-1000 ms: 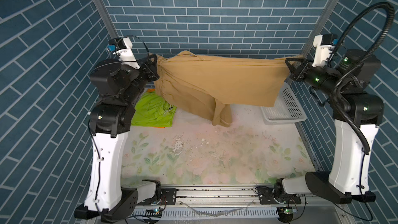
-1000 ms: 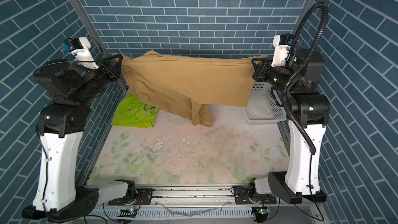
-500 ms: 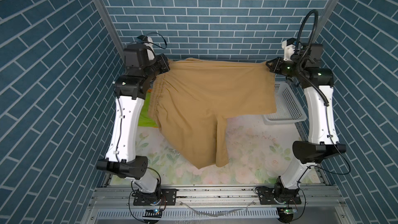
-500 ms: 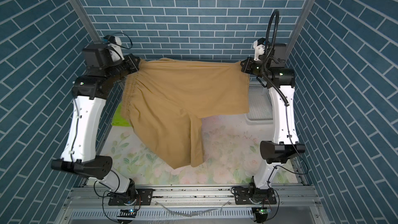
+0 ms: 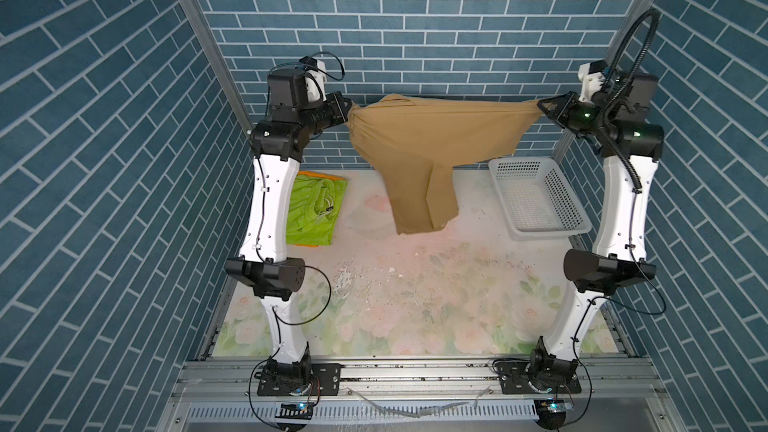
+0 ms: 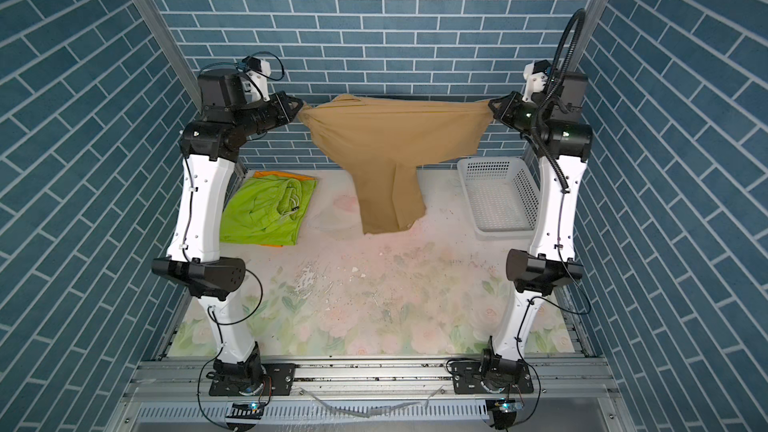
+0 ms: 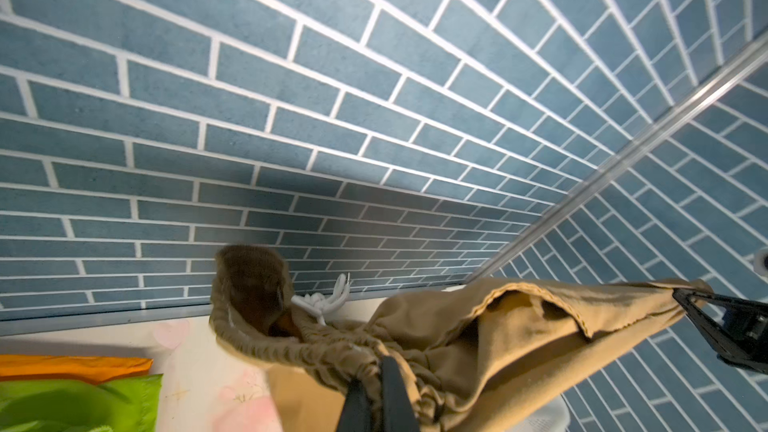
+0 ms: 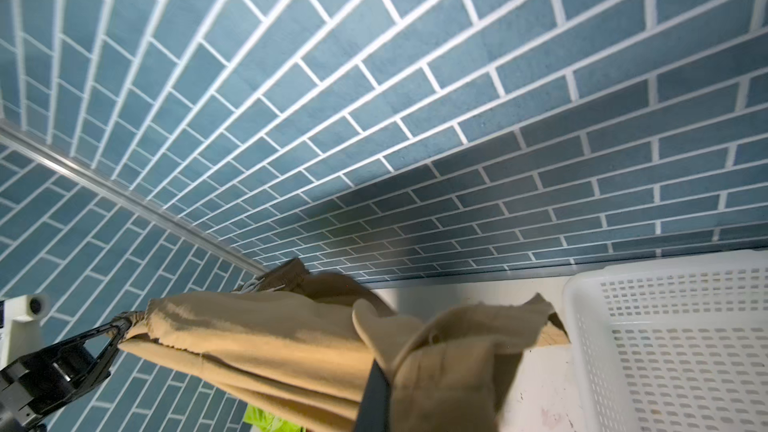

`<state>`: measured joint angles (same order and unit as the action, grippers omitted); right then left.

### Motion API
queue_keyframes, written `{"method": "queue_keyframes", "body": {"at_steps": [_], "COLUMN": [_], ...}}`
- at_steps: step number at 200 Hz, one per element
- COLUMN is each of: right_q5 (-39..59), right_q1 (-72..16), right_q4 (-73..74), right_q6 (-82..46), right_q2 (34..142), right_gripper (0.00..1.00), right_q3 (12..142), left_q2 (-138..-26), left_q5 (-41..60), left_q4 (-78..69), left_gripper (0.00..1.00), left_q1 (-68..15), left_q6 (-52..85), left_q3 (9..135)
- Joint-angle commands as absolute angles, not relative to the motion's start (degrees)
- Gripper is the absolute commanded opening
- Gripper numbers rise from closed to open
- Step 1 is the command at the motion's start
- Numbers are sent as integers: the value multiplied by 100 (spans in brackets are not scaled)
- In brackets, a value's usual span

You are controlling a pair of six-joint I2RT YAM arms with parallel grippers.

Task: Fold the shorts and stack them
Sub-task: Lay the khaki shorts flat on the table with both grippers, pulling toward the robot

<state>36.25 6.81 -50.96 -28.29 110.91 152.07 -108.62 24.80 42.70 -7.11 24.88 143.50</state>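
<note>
Though the green shorts [image 5: 316, 209] already lie on the orange pair [image 5: 318, 175] on the table [image 5: 415, 305], the tan shorts [image 5: 415, 139] hang stretched at the back, with the left gripper [image 5: 349, 112] and right gripper [image 5: 544, 108] clamped on opposite ends. Spreading step, I'd guess; next it needs lowering flat. Half a second ago it billowed much closer.

1. In both top views you face a back wall [image 5: 415, 14] of blue-grey brick pattern with white joints, filling the upper middle of the frame.
2. Your left wall [image 5: 83, 160] and right wall [image 5: 715, 201] carry the same pattern, slanting inward.
3. Metal corner posts [image 5: 210, 47] run down from the upper corners.
4. The tabletop [image 5: 415, 317], lower middle, has a pale floral print, scuffed and flaking near its centre.
5. A silver rail [image 5: 415, 374] spans the bottom edge.
6. The light you get is even and soft.
</note>
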Motion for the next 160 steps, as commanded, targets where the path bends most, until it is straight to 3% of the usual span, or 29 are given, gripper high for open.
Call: {"method": "queue_keyframes", "body": {"at_steps": [1,17,34,49,103,114,119,130,143,160], "right_q5": [2863,2965,3108,2988,2755,2777,2770,2722,2566,2215], "right_q1": [1354,1337,1216,974,-477,-730,-830,-998,-1020,-1020], "right_q4": [-4403,-4262,-3758,-3409,-3008,-2895,-2903,-3100,-3498,-3924], "right_q6": [-2742,-2611,-2611,-2534,-2681,-2849,-2875,-2781,-2541,-2252], "right_q2": [10066,9439,8619,8019,6942,6754,6684,6566,6491,6487], "right_gripper": [0,0,0,0,0,12,17,34,50,72], "right_q3": [14364,13304,11489,9865,5605,5098,4930,4723,4809,5361], "left_q2": [-9901,-9244,-8337,-7745,-6700,-6536,-6456,-6324,-6283,-6366], "left_q5": [1517,1473,1081,1337,2056,2103,2096,2068,2050,1963], "left_q4": [3706,3548,3305,2939,2708,2807,2868,3034,3268,3474], "left_gripper": [0,0,0,0,2,4,10,38,57,98], "left_q1": [-54,101,205,288,308,308,308,308,303,308], "left_q6": [2485,2601,2804,2956,3502,3470,3422,3315,3143,3026], "left_q3": [13178,11786,9905,8318,4812,4603,4557,4581,4794,5239]}}
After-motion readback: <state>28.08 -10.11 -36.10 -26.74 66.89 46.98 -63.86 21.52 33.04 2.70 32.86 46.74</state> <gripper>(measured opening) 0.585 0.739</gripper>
